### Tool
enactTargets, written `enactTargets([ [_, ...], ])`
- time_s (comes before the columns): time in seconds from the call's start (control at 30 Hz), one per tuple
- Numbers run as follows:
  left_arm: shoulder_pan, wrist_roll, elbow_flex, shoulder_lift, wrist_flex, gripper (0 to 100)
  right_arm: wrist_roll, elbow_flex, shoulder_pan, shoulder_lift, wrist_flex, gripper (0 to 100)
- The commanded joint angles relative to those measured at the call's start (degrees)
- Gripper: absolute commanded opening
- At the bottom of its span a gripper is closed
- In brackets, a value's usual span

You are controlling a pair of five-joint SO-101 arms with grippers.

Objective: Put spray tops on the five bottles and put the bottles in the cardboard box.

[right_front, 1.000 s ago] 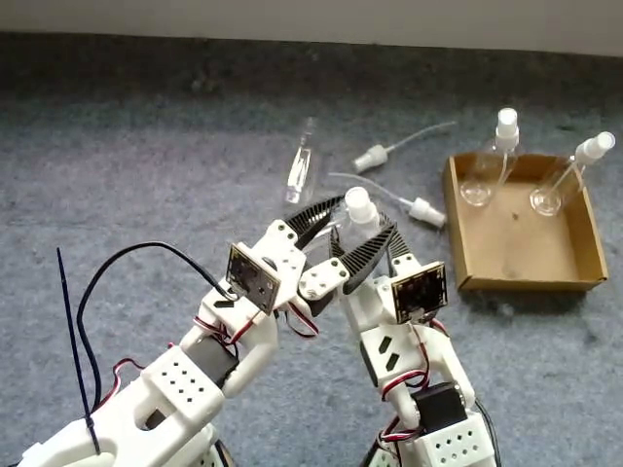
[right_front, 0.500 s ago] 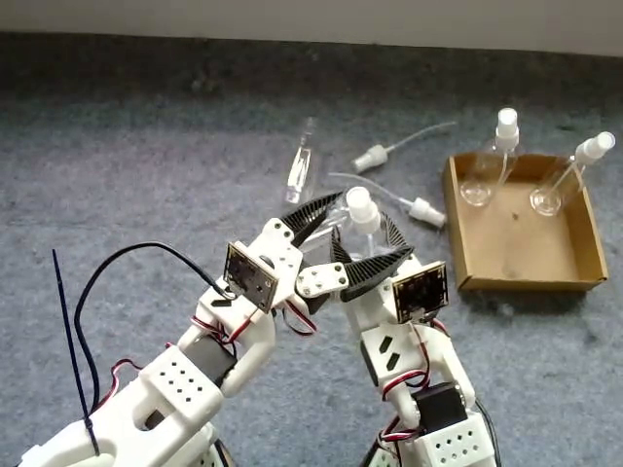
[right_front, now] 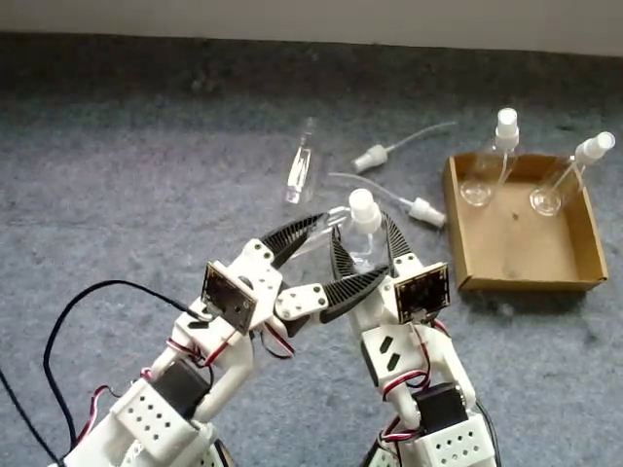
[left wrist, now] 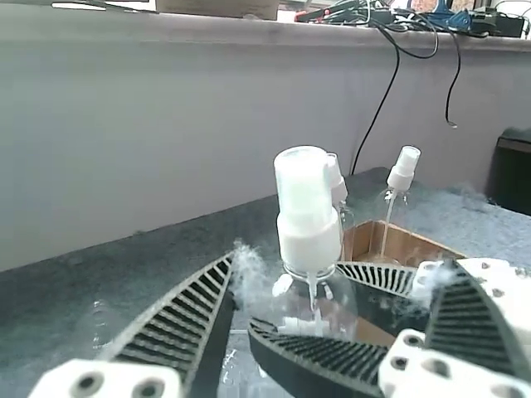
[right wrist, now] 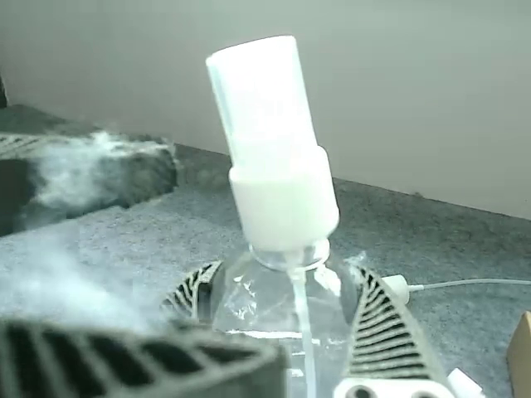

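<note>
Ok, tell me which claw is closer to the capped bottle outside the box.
Right. The right claw is shut on the bottle at its body, while the left claw is open, its fingers spread wide on either side of it.

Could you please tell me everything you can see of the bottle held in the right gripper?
The bottle is small, clear and plastic-looking, with a rounded body. A white spray top sits on its neck, its thin tube running down inside. It is held nearly upright, leaning slightly, near the cardboard box. The right gripper clamps its body on both sides.
</note>
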Motion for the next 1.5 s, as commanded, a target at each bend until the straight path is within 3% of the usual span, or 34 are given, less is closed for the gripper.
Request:
enactTargets([
  [0.0,-2.2,-0.3,-1.2,-13.4,8.3,32,0.0,6.9,0.7,0.3,0.1,10.1],
  [0.23,-12.7,3.7,-2.7,-27.6,26.5,32,0.0,6.9,0.7,0.4,0.2,10.1],
  [0.5,-25.6,9.8,-11.0,-26.2,41.6,31,0.0,6.9,0.7,0.4,0.2,10.1],
  [0.63,-26.2,9.5,-14.0,-26.2,48.4,15,0.0,6.9,0.7,0.4,0.2,10.1],
  [0.73,-27.4,9.4,-14.7,-26.2,50.8,0,0.0,6.9,0.7,0.4,0.2,10.1],
  [0.87,-32.6,9.8,-14.1,-26.2,53.7,6,0.0,6.9,0.7,0.4,0.2,10.1],
  [1.03,-36.9,9.8,-14.1,-26.2,61.3,0,-0.1,6.9,0.7,0.4,0.2,10.1],
  [1.47,-37.2,9.8,-2.4,-26.2,64.4,1,-0.2,6.9,2.9,0.2,0.2,10.1],
])
